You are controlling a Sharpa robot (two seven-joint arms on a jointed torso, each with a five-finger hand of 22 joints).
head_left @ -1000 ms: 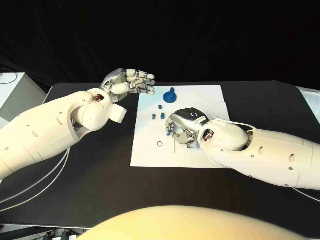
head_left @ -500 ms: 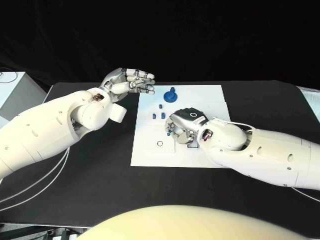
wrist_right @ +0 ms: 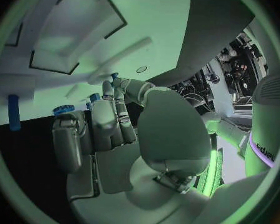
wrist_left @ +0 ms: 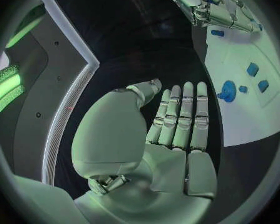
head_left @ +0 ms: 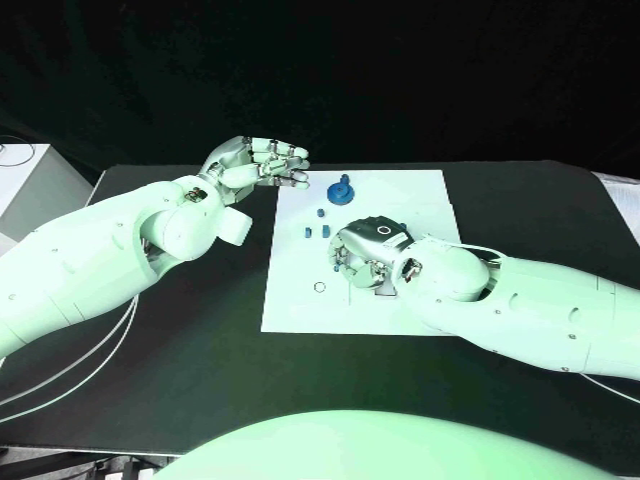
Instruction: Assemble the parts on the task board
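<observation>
My right hand pinches a small blue peg over the white board; my left hand is empty. The peg could slip and roll off the board's edge.

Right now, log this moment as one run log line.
left hand: raised beside task board, empty | right hand: down on board among blue parts, grasp unclear | assembly unfinished
</observation>
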